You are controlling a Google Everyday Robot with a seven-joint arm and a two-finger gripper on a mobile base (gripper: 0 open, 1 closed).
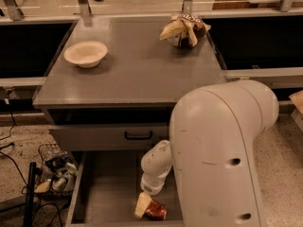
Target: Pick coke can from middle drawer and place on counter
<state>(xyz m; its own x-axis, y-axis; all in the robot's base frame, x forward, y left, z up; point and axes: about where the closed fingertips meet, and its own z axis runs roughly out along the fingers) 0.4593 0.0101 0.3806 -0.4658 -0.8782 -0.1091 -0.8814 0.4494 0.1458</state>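
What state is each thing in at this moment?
middle drawer: pulled open.
handled drawer: shut.
coke can: low inside the middle drawer.
gripper: down in the middle drawer, at the coke can.
bowl: upright, empty, on the counter.
snack bag: crumpled, on the counter.
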